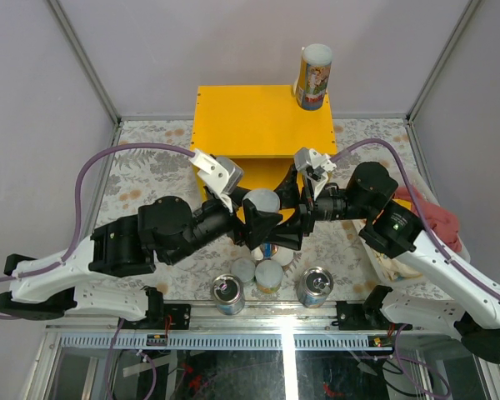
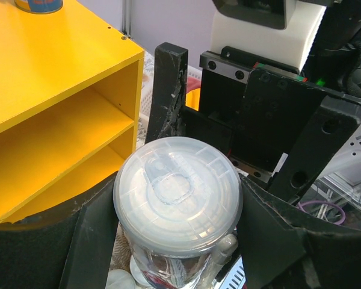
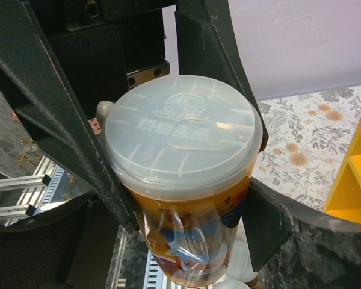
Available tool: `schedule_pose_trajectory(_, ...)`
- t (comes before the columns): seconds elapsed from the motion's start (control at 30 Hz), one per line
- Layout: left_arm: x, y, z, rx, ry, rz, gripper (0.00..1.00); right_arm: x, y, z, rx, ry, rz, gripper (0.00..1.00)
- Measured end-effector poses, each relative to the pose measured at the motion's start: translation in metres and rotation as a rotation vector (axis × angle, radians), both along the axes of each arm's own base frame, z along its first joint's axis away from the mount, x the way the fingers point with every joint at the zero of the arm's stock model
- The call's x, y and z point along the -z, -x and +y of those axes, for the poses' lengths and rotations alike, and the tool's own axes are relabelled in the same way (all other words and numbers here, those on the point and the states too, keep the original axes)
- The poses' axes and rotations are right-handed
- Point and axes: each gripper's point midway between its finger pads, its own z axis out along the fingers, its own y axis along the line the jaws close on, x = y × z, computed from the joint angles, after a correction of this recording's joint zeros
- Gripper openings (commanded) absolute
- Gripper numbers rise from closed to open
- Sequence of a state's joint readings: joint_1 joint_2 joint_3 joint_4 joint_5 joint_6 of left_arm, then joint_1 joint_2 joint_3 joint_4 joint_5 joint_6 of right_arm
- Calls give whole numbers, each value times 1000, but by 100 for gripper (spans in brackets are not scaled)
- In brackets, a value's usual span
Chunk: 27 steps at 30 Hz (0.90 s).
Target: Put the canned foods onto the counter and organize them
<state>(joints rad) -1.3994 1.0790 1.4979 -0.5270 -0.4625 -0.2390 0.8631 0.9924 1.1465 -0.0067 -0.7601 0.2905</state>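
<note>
Left wrist view: left jaws clamp the white-lidded can [image 2: 177, 192]; right jaws flank it; open, not gripping.

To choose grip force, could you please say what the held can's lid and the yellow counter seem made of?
Can lid: probably translucent white plastic, matte, with embossed lettering. Counter: likely painted or laminated board, smooth even yellow, screw heads at its edge.

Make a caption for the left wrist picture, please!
The left gripper holds a white-lidded can upright, right beside the yellow counter and its open shelves.
</note>
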Motion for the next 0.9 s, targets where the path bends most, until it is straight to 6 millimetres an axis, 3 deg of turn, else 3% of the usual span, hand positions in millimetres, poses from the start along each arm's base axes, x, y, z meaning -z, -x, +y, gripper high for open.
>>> schedule_pose_trajectory(0.2, -4, 2, 0, 14, 27, 5, 0, -2, 4, 3, -37, -18, 18, 69)
schedule_pose_trajectory(0.53, -10, 2, 4, 13, 58, 10, 2, -8, 5, 7, -67, -43, 40, 27)
schedule_pose_trajectory(0.7, -10, 1, 6, 4, 69, 16, 21, -8, 4, 9, -71, -45, 51, 22)
schedule_pose_trajectory(0.83, -9, -1, 8, -11, 83, 25, 62, -6, 4, 10, -72, -40, 63, 14)
schedule_pose_trajectory(0.9, -7, -2, 9, -20, 87, 29, 73, -5, 3, 11, -73, -36, 67, 11)
